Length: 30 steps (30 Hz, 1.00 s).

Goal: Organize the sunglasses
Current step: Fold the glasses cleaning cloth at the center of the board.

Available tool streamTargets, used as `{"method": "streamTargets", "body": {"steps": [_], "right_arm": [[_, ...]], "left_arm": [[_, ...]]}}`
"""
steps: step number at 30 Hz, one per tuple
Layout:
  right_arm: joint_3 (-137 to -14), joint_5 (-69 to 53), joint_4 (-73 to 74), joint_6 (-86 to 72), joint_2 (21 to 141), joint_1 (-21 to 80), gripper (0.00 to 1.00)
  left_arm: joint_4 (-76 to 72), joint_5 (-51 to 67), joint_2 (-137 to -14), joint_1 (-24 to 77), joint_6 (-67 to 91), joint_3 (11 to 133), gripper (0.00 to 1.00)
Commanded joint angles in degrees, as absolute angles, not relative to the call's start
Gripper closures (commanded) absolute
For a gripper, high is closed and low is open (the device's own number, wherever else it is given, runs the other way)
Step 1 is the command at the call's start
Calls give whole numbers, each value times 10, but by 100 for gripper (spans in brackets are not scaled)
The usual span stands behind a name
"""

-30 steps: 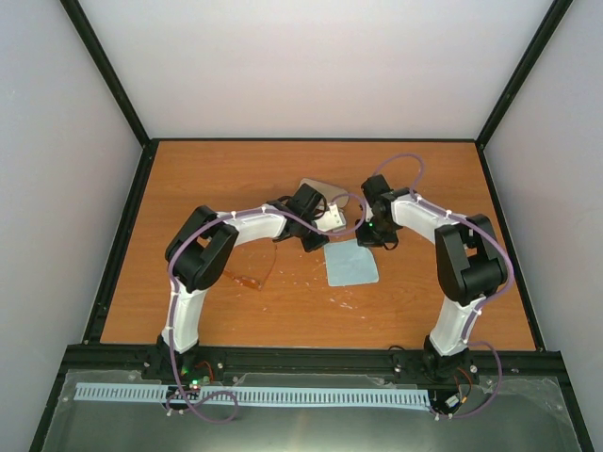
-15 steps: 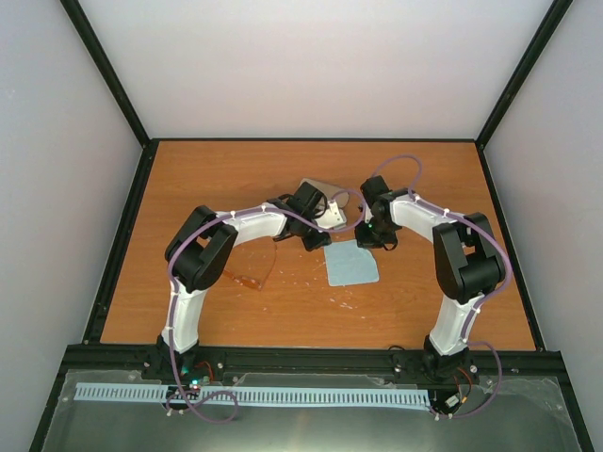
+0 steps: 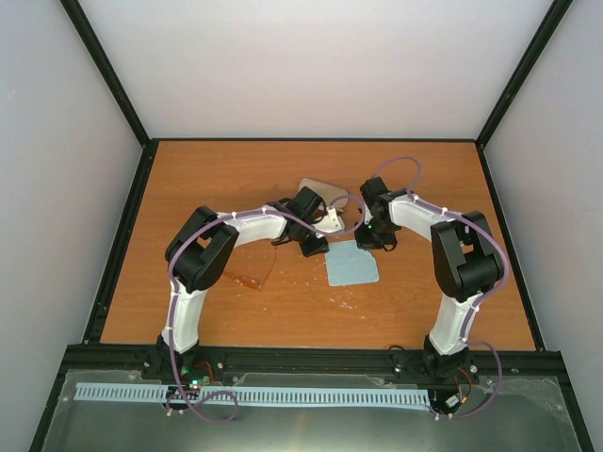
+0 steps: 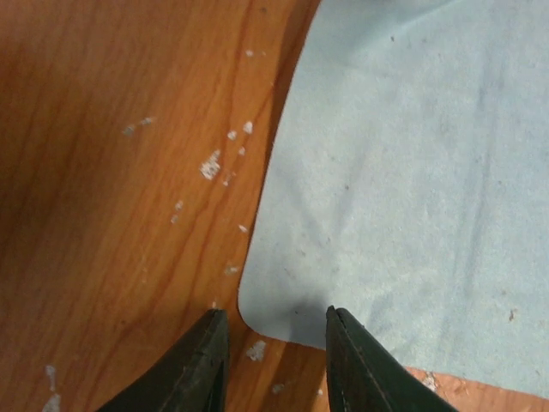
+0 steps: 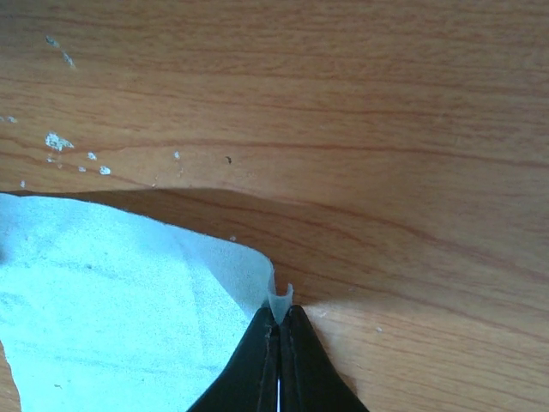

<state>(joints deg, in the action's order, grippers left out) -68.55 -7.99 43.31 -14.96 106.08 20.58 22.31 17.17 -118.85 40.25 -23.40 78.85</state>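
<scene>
The sunglasses (image 3: pixel 250 280) lie on the wooden table, left of centre, beside the left arm's elbow and apart from both grippers. The light-blue cloth (image 3: pixel 351 265) lies flat at the table's middle. My left gripper (image 3: pixel 317 247) is open at the cloth's far left corner; in the left wrist view its fingers (image 4: pixel 274 316) stand either side of that corner of the cloth (image 4: pixel 412 172), low over the table. My right gripper (image 3: pixel 370 241) is shut on the cloth's far right corner; the right wrist view shows the tips (image 5: pixel 279 314) pinching a small fold of the cloth (image 5: pixel 111 300).
The grey-brown case (image 3: pixel 316 186) lies behind the left gripper, partly hidden by it. Black frame rails (image 3: pixel 122 235) edge the table on the left, right and near sides. Pale scuffs (image 4: pixel 210 165) mark the wood.
My left gripper has shifted slightly toward me and to the left, to the cloth's corner. The right gripper has barely moved. The sunglasses have not moved.
</scene>
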Motion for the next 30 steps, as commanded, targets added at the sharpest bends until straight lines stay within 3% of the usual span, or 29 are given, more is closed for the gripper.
{"method": "streamTargets", "body": {"steps": [1,6,17,30], "right_arm": [[-681,-79,435,-147,1066,203,97],[-681,-80,436,-146,1066,203,97],[-677,-82,431,-149,1063,203,97],[-670,-82,412,-153,1042,189,97]], "left_arm": [[237,174,-1188,408,-231,776,66],[240,160,-1210,413,-231,778,70],[246,169,-1211,414,-228,796,99],[258,171,-1194,411,-221,872,100]]}}
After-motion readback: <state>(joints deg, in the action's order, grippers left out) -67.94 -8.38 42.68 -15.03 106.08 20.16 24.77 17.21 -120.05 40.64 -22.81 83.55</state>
